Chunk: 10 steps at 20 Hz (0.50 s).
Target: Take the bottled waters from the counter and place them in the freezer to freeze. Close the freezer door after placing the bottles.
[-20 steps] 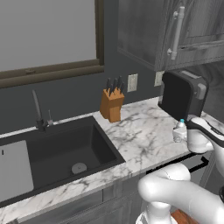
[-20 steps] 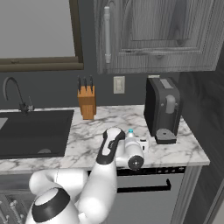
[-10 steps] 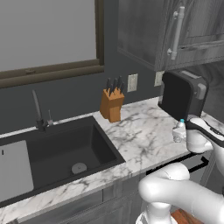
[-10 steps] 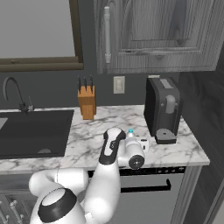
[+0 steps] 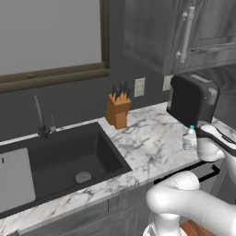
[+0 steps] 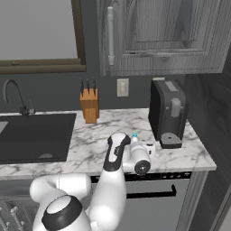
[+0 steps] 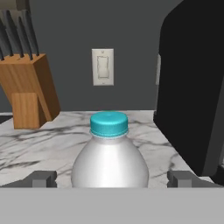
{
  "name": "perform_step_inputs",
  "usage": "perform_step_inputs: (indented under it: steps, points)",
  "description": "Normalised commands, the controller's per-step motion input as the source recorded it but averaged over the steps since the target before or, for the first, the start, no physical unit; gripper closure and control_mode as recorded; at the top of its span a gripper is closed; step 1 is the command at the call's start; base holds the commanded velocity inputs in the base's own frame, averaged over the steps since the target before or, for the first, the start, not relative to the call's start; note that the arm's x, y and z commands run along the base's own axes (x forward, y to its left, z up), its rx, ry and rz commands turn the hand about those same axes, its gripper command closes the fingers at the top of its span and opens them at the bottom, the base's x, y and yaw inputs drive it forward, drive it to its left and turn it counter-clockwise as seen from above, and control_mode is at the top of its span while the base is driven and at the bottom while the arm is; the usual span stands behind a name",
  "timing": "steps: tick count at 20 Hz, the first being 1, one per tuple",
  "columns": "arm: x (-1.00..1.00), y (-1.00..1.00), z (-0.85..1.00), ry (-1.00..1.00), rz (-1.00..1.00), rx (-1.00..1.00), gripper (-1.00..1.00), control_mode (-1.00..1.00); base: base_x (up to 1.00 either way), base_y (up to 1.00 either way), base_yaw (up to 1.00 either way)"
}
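Jaws [image 7: 112, 178] stand spread wide at the near edge of the hand view, one dark fingertip [image 7: 43, 178] on each side of the water bottle [image 7: 109, 164], with a clear gap between each tip and the bottle's wall. The bottle stands upright between them, nearly centred, its light-blue cap on top, and nothing is pinched.

From the left base view the same bottle [image 5: 189, 138] stands on the marble bench [image 5: 152, 143], near its front edge, just in front of the black coffee machine [image 5: 192, 99], with the white wrist right beside it. In the right base view the bottle [image 6: 135, 140] shows its cap just past the arm's forearm, a little left of the coffee machine [image 6: 168, 113].

Farther back and to the left, the wooden knife block [image 7: 29, 89] stands near the wall, well apart from the bottle. Behind it all, a white wall switch [image 7: 103, 66] sits on the dark wall. The black sink basin [image 5: 60, 159] is set into the bench far to the left, with its faucet [image 5: 40, 117] at the back.
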Motion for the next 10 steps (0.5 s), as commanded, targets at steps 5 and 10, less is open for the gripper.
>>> perform_step_inputs:
  steps: [5,10]
  points:
    - [0.0,0.0,0.0,0.0,0.0,0.0,-1.0,-1.0,0.0,0.0,0.0]
    - [0.0,0.0,0.0,0.0,0.0,0.0,1.0,-1.0,0.0,0.0,0.0]
